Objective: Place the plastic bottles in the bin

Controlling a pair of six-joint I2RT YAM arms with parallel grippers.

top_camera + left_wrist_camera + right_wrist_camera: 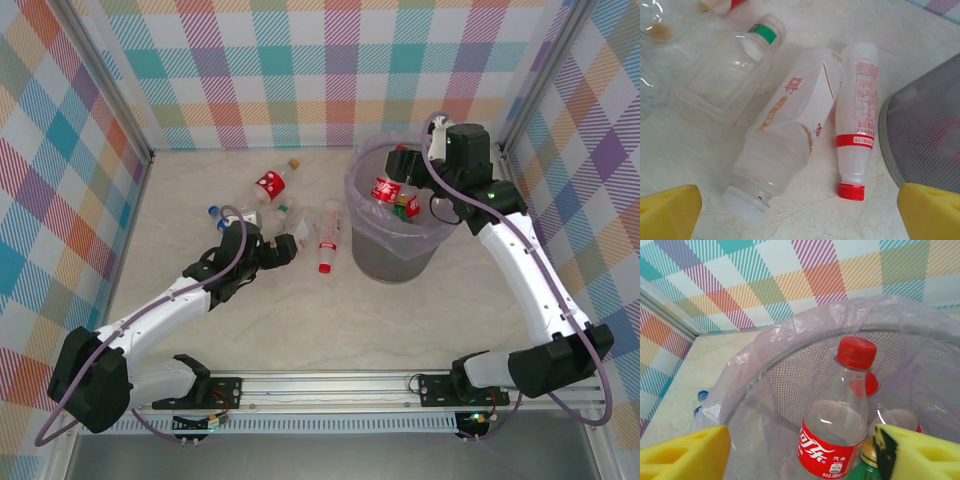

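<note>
Marble-look tabletop [300,335], plaid walls | top: round grey mesh bin with lavender bag [352,205] at 1 o'clock, loose clear plastic bottles [328,238] at 11 | left wrist: left gripper [800,215] spread wide above red-capped clear bottle [856,125]; probably light, slick, crushable, so pinch mid-body | right wrist: right gripper [802,452] parted; red-label cola bottle [832,420] loose inside bin

White arms [520,262] with black joints [95,380] carry purple cables [478,203], and yellow foam pads [667,212] tip the jaws.

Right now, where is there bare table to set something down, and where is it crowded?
Free: the strip between the bin and the base rail, and the table at its left rear corner. Crowded: the plastic bottles left of the bin, by the left gripper.
</note>
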